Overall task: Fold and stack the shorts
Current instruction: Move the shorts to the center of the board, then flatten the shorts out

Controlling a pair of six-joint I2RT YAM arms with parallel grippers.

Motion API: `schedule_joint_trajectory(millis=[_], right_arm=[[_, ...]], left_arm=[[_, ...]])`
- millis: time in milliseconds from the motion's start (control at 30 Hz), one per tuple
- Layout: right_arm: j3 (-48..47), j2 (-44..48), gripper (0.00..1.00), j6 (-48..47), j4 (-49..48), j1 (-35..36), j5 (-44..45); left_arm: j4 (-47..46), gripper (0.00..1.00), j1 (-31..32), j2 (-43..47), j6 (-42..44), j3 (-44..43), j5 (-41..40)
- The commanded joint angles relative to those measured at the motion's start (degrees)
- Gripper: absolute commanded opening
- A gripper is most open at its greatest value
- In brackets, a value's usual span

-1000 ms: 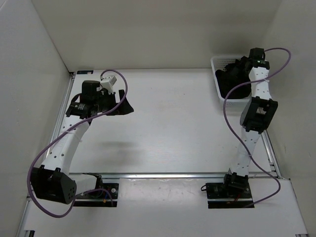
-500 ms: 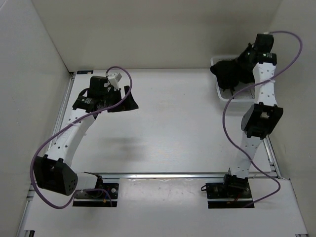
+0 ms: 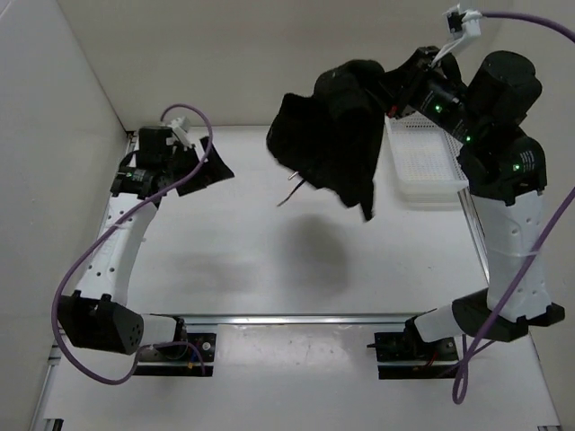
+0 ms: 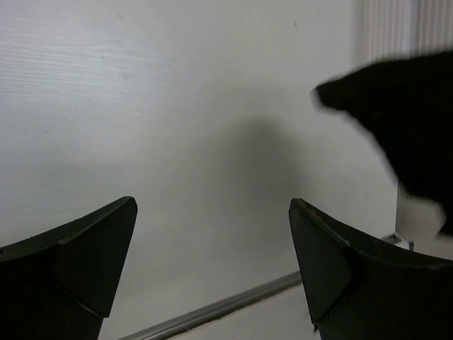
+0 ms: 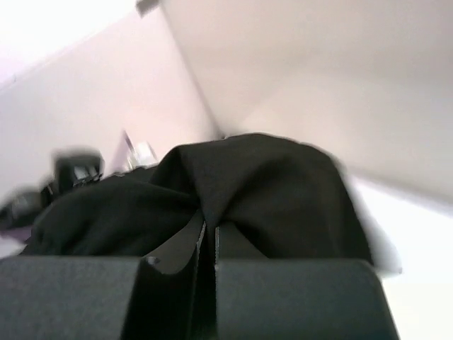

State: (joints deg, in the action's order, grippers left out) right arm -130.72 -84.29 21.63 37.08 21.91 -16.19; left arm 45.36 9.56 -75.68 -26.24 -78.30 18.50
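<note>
The black shorts [image 3: 328, 135] hang bunched in the air above the back of the table, left of the basket. My right gripper [image 3: 388, 90] is raised high and shut on a fold of them. In the right wrist view the fabric [image 5: 255, 184] is pinched between the closed fingers of that gripper [image 5: 210, 230]. My left gripper [image 3: 218, 162] is at the back left, well above the table, open and empty. From the left wrist its gripper [image 4: 212, 212] faces bare tabletop, with a corner of the shorts [image 4: 403, 120] at the right.
The white perforated basket [image 3: 427, 166] stands at the back right and shows nothing inside. White walls close in the table on the left, back and right. A metal rail [image 3: 314, 319] runs along the near edge by the arm bases.
My right gripper closed on the shorts in the basket, lifted them out and swung them up and left over the table. My left arm shifted slightly left, still open.
</note>
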Motion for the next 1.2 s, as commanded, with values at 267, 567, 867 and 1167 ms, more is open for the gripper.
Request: schedule_joint_trajectory(millis=[267, 567, 867, 1167], right_arm=[[37.6, -2.6, 0.97, -3.3, 1.8, -2.1, 3.0], [51.7, 7.6, 0.69, 0.4, 1.6, -1.5, 10.8], [73.6, 14.7, 0.55, 10.3, 1.6, 4.4, 11.7], [87.2, 13.5, 0.99, 22.6, -5.9, 10.6, 5.9]], left_arm=[[7.0, 1.00, -8.1, 4.6, -0.4, -8.6, -3.7], [6.4, 0.40, 4.5, 5.8, -0.5, 6.4, -4.7], [3.7, 0.92, 11.8, 15.1, -19.9, 31.2, -10.2], [-1.1, 1.00, 12.9, 8.6, -24.0, 42.8, -8.4]])
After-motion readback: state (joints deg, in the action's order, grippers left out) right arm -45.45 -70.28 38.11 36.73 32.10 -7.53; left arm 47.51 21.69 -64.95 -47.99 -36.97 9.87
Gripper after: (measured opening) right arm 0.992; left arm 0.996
